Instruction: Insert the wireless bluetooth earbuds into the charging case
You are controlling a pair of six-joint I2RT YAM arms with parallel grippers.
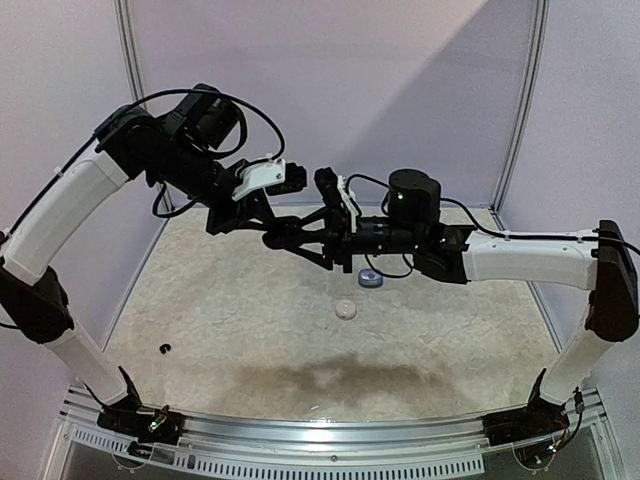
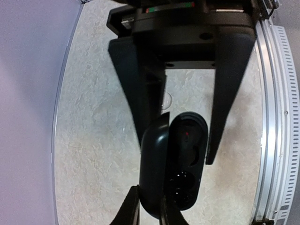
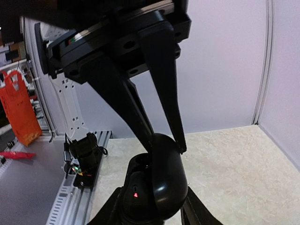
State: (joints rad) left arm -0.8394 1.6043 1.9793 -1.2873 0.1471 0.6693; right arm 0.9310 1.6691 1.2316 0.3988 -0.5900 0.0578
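A black charging case (image 2: 187, 150) hangs in mid-air between both arms, lid swung open, a red light glowing inside. A glossy black bud (image 2: 180, 183) seems to sit in one well; the other well looks empty. My left gripper (image 2: 149, 197) is shut on the thin open lid (image 2: 154, 159). My right gripper (image 3: 152, 201) straddles the case body (image 3: 140, 197); its fingers (image 2: 225, 93) lie close along both sides, and I cannot tell whether they press. In the top view the case (image 1: 295, 238) is above the table's back middle. A tiny black earbud (image 1: 165, 348) lies near the front left.
A grey-blue case (image 1: 370, 279) and a pale round case (image 1: 346, 309) rest on the beige table (image 1: 250, 320) below the grippers. Walls close the back and sides. A metal rail (image 1: 330, 432) runs along the near edge.
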